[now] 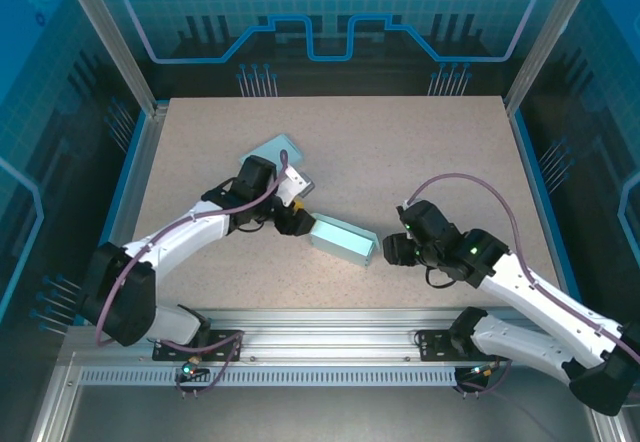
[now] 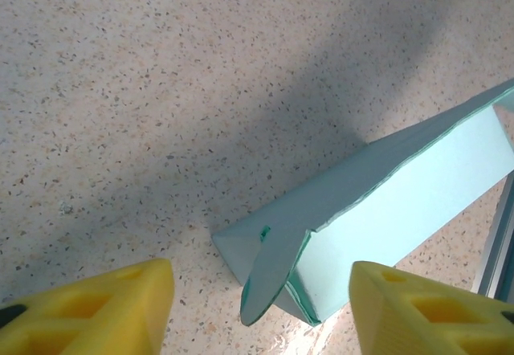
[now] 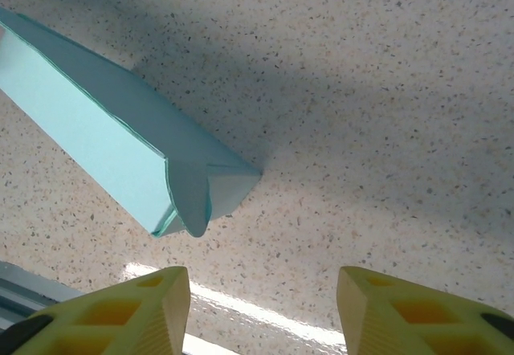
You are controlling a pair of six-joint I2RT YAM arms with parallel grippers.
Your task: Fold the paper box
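Note:
The paper box [image 1: 342, 240] is a long pale teal carton lying on its side on the speckled table, between my two grippers. My left gripper [image 1: 298, 224] is at its left end and my right gripper [image 1: 393, 250] at its right end. In the left wrist view the box [image 2: 385, 198] shows a rounded end flap [image 2: 269, 279] sticking out between the yellow fingers [image 2: 104, 311], which stand wide and touch nothing. In the right wrist view the box [image 3: 104, 122] lies ahead and left of the open right gripper [image 3: 261, 311], with its flap [image 3: 189, 198] loose.
A flat teal sheet [image 1: 275, 150] lies behind the left arm. The aluminium rail [image 1: 330, 322] runs along the near table edge, close to the box. Bare speckled tabletop [image 1: 420, 152] stretches behind and to the right.

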